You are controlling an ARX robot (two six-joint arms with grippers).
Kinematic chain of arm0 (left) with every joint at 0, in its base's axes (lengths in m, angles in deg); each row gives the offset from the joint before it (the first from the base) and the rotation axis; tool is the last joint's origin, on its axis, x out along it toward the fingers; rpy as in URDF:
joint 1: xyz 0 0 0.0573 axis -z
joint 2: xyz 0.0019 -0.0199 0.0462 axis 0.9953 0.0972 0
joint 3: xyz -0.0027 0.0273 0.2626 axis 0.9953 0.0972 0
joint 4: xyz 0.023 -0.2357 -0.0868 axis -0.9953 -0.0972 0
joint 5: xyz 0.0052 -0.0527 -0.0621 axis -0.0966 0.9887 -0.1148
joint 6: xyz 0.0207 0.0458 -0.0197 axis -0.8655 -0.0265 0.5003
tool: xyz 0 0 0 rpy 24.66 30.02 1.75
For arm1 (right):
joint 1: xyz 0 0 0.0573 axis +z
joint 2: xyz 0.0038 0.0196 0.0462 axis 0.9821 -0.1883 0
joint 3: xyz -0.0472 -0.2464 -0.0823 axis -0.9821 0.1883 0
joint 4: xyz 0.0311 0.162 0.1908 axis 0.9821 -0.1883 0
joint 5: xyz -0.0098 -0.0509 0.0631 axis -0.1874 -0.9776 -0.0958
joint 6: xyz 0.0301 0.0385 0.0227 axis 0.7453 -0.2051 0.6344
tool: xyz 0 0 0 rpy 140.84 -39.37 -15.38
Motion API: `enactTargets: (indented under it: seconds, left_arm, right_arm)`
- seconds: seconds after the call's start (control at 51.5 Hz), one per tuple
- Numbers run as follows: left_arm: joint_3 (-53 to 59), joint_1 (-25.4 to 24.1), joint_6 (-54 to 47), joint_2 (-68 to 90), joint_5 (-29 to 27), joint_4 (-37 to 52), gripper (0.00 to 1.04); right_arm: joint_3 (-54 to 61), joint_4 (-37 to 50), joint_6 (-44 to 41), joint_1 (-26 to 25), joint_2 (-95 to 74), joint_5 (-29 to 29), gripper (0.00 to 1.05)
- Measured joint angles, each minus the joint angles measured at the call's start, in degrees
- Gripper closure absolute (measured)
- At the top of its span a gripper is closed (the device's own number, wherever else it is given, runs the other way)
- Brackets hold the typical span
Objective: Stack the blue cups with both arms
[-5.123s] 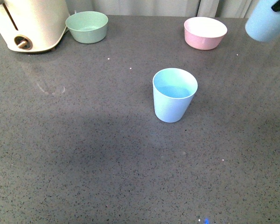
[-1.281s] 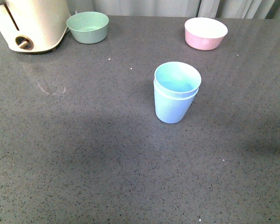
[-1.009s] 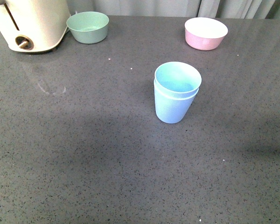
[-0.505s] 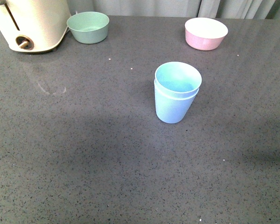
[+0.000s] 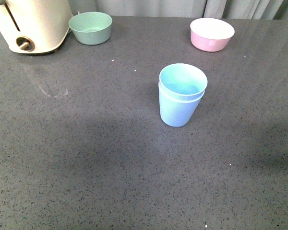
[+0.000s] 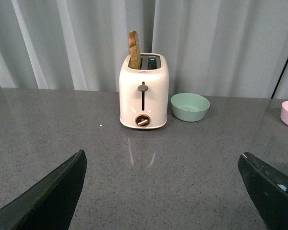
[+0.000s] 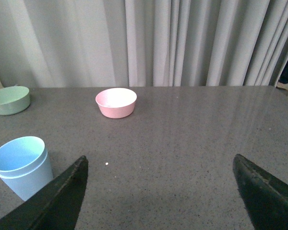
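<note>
The two pale blue cups (image 5: 180, 95) stand nested, one inside the other, upright in the middle of the grey table in the front view. The stack also shows in the right wrist view (image 7: 22, 166), off to one side of the jaws. Neither arm shows in the front view. My left gripper (image 6: 162, 163) is open and empty over bare table, facing the toaster. My right gripper (image 7: 158, 167) is open and empty over bare table, well apart from the stack.
A cream toaster (image 5: 31, 24) stands at the back left, with a slice in one slot (image 6: 134, 44). A squat green bowl (image 5: 90, 27) sits beside it. A pink bowl (image 5: 211, 33) sits at the back right. Grey curtains hang behind the table (image 5: 86, 158).
Five seconds ago one blue cup was held up at the far right and the other stood alone; now they are nested. Over the last second nothing has moved.
</note>
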Motion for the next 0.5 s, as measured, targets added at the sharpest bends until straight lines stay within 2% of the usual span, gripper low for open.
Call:
enactTargets:
  seconds: [0.078,0.505]
  left_arm:
    - [0.00,0.00,0.00,0.00,0.00,0.00,0.09]
    - [0.00,0.00,0.00,0.00,0.00,0.00,0.09]
  right_arm:
    - [0.00,0.00,0.04,0.00,0.00,0.00,0.07]
    - [0.00,0.00,0.04,0.00,0.00,0.00,0.09]
